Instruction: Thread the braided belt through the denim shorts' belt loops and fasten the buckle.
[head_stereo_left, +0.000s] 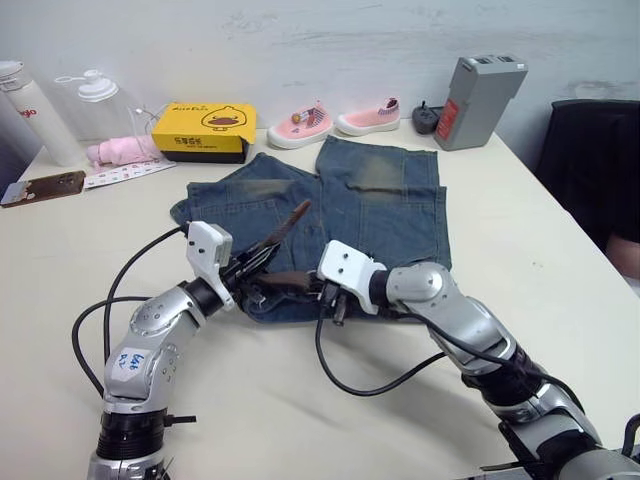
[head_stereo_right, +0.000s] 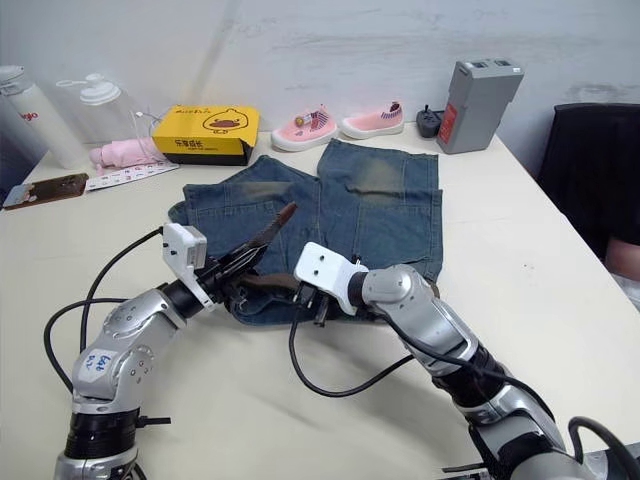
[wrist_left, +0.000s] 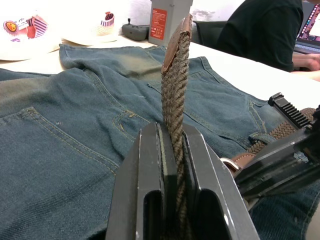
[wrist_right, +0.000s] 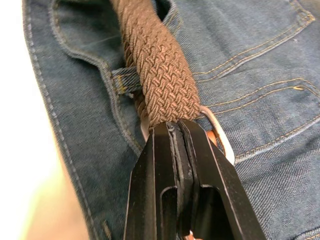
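Cream tabletop (head_stereo_left: 560, 250), matte, evenly lit, against a scuffed whitish wall (head_stereo_left: 300, 40) at the far edge. Far-edge clutter, left to right: one white bottle and one clear bottle (head_stereo_left: 95, 100), pink cloth (head_stereo_left: 120, 150), yellow duck box (head_stereo_left: 203, 130), pair of small pink shoes (head_stereo_left: 335, 122), grey battery pack (head_stereo_left: 478, 100); phone (head_stereo_left: 45, 186) at far left. Black chair (head_stereo_left: 590, 170) on the right, with a seated person in a dark top (wrist_left: 260, 30) at a laptop.

buckle (wrist_right: 216, 131): mostly hidden behind the right gripper (wrist_right: 176, 131)
person (wrist_left: 260, 30): cut off by the frame's edge
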